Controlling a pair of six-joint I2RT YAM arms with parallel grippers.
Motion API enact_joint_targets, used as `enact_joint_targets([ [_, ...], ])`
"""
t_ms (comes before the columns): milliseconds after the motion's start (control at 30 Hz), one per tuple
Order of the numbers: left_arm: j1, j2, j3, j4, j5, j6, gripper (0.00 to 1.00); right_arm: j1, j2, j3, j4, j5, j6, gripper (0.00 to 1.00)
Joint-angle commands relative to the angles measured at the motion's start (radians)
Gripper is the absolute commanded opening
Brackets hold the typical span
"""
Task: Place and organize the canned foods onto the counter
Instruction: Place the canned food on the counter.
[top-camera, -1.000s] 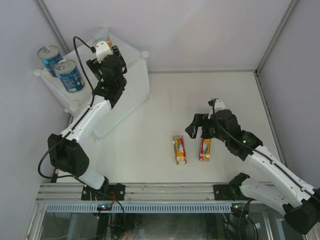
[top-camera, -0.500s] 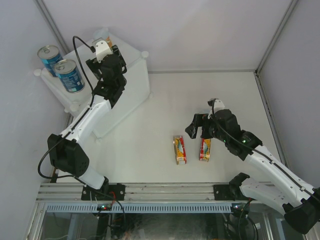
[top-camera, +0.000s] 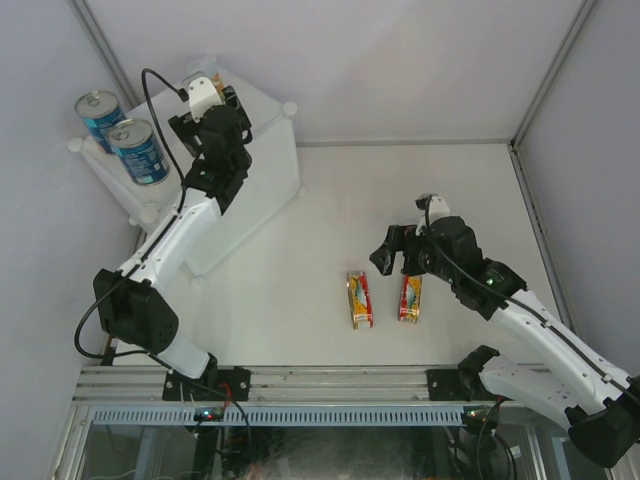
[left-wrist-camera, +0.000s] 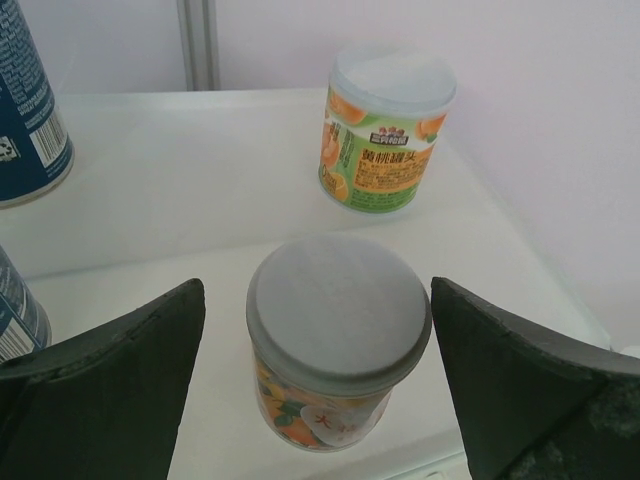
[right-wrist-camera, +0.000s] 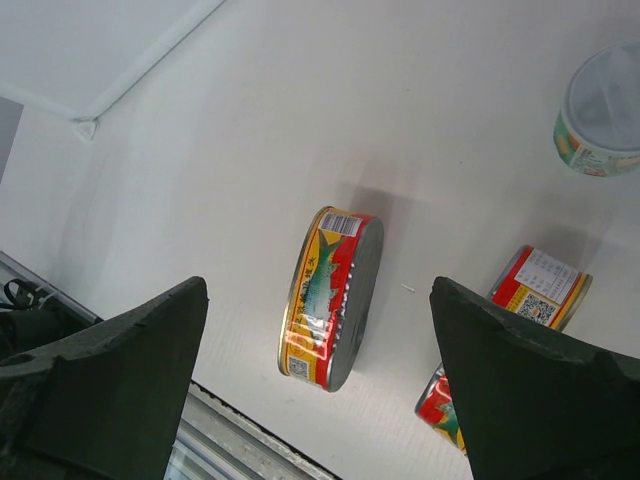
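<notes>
Left hand (left-wrist-camera: 315, 380) spread around upright small can (left-wrist-camera: 338, 300) on the counter (left-wrist-camera: 200, 180); right hand (top-camera: 396, 262) spread above two tins (top-camera: 359, 299), long axes pointing away.

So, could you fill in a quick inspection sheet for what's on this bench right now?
Surface: white table, no spills seen.
Job's things: on the counter, two tall blue cans, a near small can and a far small can; on the table, a third small can, a left flat tin and a right flat tin, both on edge.
Clutter: nothing seen.
Grippers: left gripper open around the near small can; right gripper open, empty, above the table beside the tins.
Cables: black cable loops off the left wrist.
Surroundings: white walls, metal rail at the near edge.
</notes>
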Motion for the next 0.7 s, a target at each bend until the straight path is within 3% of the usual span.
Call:
enact_joint_targets([
  [0, 0.009, -0.038, 0.062, 0.013, -0.005, 0.009, 0.97, 0.015, 0.008, 0.044, 0.037, -0.016, -0.004, 0.92],
  [667, 0.009, -0.120, 0.018, 0.020, -0.044, -0.063, 0.97, 0.038, 0.006, 0.044, 0.038, 0.002, 0.005, 0.92],
])
